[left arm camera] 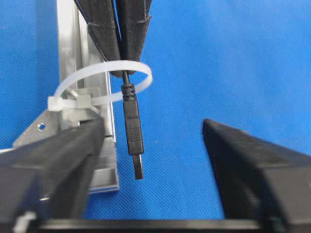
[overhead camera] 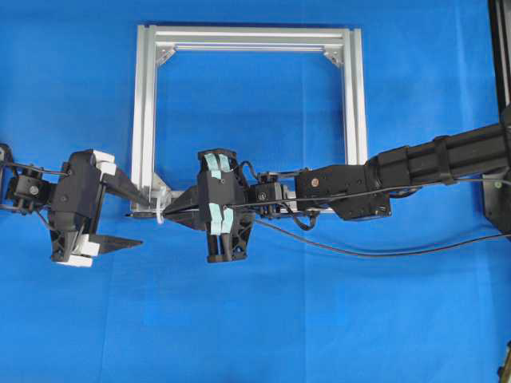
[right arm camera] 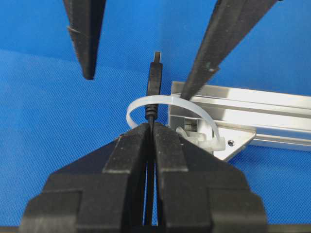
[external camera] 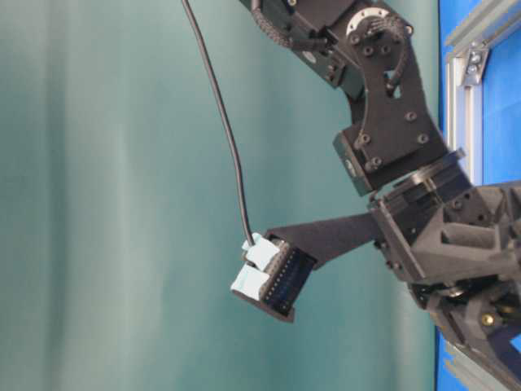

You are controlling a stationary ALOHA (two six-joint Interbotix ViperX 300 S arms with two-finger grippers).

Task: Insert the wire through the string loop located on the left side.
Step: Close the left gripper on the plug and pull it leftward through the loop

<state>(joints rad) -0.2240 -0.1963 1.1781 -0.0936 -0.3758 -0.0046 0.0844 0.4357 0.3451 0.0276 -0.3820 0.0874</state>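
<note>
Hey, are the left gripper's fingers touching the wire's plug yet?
Apart. The left wrist view shows blue cloth on both sides of the plug, between it and the left gripper fingers.

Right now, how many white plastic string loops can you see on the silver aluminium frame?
1. The white plastic string loop sits at the lower left corner of the silver aluminium frame, with the black wire's plug already through it. Others may be hidden.

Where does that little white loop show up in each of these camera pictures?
Overhead: string loop, tiny, at the aluminium frame's lower left corner, between both tools.
Table-level: not in it.
Left wrist: upper left of centre, around the wire's plug.
Right wrist: centre, just beyond the shut right tool.
Shared landmark: the frame's corner bracket.
</note>
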